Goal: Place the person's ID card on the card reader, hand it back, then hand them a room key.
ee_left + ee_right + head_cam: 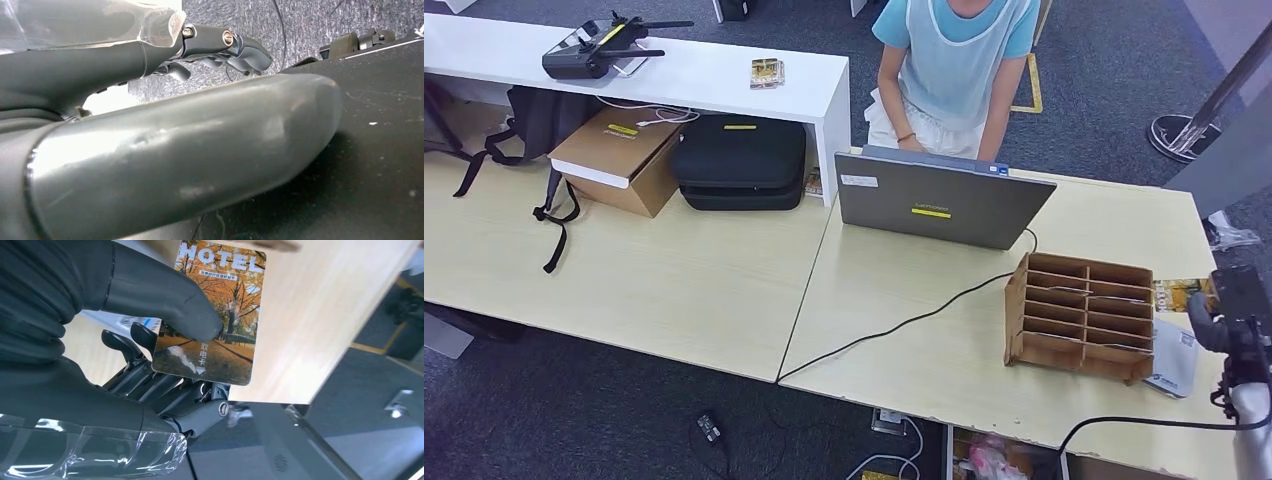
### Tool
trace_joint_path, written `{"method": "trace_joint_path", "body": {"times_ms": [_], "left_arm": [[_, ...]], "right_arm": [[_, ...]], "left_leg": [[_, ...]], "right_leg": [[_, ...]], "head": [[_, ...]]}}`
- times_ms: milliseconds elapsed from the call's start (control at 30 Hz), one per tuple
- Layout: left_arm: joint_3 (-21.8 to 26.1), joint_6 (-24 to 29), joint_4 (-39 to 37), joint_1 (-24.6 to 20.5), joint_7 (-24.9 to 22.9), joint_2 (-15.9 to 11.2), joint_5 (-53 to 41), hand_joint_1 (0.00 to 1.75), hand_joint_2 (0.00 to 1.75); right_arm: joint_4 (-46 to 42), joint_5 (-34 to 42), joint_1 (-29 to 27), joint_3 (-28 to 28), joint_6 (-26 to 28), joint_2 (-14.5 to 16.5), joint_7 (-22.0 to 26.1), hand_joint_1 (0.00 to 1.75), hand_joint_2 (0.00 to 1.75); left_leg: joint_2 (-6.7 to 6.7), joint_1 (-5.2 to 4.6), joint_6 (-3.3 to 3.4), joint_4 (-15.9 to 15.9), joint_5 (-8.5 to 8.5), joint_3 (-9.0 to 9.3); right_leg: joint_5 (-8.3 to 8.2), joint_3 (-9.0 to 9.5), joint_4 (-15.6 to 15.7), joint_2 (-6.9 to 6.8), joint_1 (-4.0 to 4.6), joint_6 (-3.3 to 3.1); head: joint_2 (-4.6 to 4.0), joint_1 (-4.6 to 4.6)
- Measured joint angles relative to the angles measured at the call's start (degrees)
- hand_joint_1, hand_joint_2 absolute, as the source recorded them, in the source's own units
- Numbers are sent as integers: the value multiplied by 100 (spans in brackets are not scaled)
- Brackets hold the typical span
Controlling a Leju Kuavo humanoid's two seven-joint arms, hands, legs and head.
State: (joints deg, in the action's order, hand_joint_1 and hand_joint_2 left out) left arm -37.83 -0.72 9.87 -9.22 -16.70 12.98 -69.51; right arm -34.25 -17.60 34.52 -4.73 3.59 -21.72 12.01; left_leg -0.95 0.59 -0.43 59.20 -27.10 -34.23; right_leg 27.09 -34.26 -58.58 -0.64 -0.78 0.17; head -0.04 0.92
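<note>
One glossy rectangular key card (212, 320), printed with autumn trees and "HOTEL", sits pinched between the right hand's (150, 365) smooth grey thumb and dark jointed fingers (125, 347), above the pale wood-grain table (310, 315). Beside it stands a slotted wooden rack (1079, 315). The left hand (220, 47), fingers open, holds nothing.

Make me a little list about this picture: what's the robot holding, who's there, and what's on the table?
Right hand: pinches a room key card printed HOTEL, with an autumn tree picture
Left hand: hangs low over grey carpet, holding nothing that shows
Person: in a light blue top, behind the laptop
Table: light wood, with a wooden slotted organizer near the right hand
Cable: black, runs across the table from the laptop
</note>
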Motion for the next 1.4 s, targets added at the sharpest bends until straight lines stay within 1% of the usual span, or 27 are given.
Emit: {"method": "trace_joint_path", "body": {"times_ms": [133,267,333,467,567,667,767,867,1000,1233,1400], "left_arm": [[9,2,1,2,0,0,-29,0,0],[10,6,5,2,0,-1,-44,0,0],[10,9,9,2,0,-2,-48,0,0],[10,9,11,0,0,0,-48,0,0],[10,9,12,0,0,2,-48,0,0],[10,9,13,-2,0,11,-57,0,0],[10,9,15,-5,0,19,-93,0,0],[10,9,17,-5,0,22,-140,0,0],[10,9,19,-4,0,22,-177,0,0],[10,9,19,0,0,18,-150,0,0],[10,9,19,0,0,17,-134,0,0]], "right_arm": [[-147,-122,346,43,72,210,64,175,175],[-158,-406,883,295,193,454,56,175,175],[-111,-739,1257,552,402,628,-24,175,175],[86,-1576,2047,1221,948,1041,-347,175,175],[222,-1952,2441,1601,1145,1265,-472,175,175],[409,-2593,2801,1979,1367,1488,-738,175,175],[608,-3252,3180,2338,1468,1707,-1028,175,175],[791,-3823,3483,2678,1492,1923,-1239,175,175],[983,-4293,3718,3032,1384,2191,-1411,175,175],[1198,-4818,3866,3421,920,2558,-1591,175,175],[1321,-4951,3918,3574,800,2726,-1684,175,175]], "left_leg": [[11,0,-1,0,1,3],[18,0,-3,0,3,4],[24,0,-4,0,5,5],[29,2,-8,0,8,12],[16,4,-11,0,11,10],[21,3,-12,-1,11,7],[32,2,-12,-1,11,10],[30,2,-12,0,11,12],[29,3,-12,0,11,13],[28,3,-12,-1,11,12],[26,2,-12,0,11,12]], "right_leg": [[-1,0,-1,12,0,-2],[-3,-2,-5,19,0,-3],[-4,-4,-8,26,0,-5],[-5,-8,-9,34,2,-7],[-4,-6,-10,19,3,-7],[-5,-8,-13,26,2,-7],[-5,-9,-12,40,1,-8],[-6,-9,-11,37,2,-8],[-6,-8,-11,35,3,-8],[-6,-6,-12,34,2,-8],[-6,-6,-10,30,2,-9]], "head": [[0,-1],[0,-1],[0,0],[0,0],[0,-1],[0,-1],[0,-1],[0,-1],[0,0],[0,-2],[0,-1]]}}
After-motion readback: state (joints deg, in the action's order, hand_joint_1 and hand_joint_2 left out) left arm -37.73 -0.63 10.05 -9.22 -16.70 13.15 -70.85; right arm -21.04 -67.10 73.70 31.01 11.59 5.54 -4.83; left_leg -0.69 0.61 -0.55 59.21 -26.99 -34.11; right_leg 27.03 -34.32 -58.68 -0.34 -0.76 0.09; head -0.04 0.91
